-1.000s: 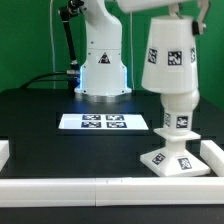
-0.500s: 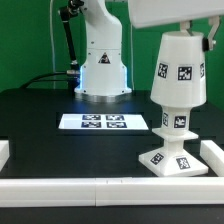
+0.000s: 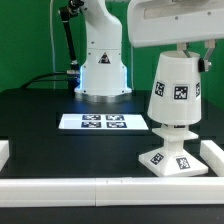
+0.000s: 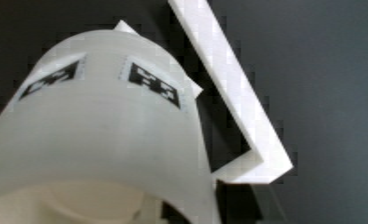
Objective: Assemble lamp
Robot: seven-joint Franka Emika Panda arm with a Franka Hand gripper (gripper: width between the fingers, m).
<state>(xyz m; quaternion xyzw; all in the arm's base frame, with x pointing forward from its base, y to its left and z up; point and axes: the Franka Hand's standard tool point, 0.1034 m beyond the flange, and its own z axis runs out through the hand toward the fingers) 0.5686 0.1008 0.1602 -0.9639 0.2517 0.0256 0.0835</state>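
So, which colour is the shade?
White, with black-and-white square tags; the shade shows best in the exterior view.

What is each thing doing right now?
shade: upright, lowered over the bulb, held from above.
bulb: upright on the base, top hidden by the shade.
base: flat on the table.
gripper: at the shade's top, fingers on its rim.
marker board: lying flat.

The robot arm (image 3: 100, 40) is showing a glossy white casing with rounded, smooth joints, standing in the upper middle of the frame. Its round base (image 3: 102, 88) is glowing pale blue near the foot and ending in a grey ring. A black jointed support is standing at its side at the upper left. A broad white, boxy wrist housing (image 3: 175, 22) is filling the upper right corner.
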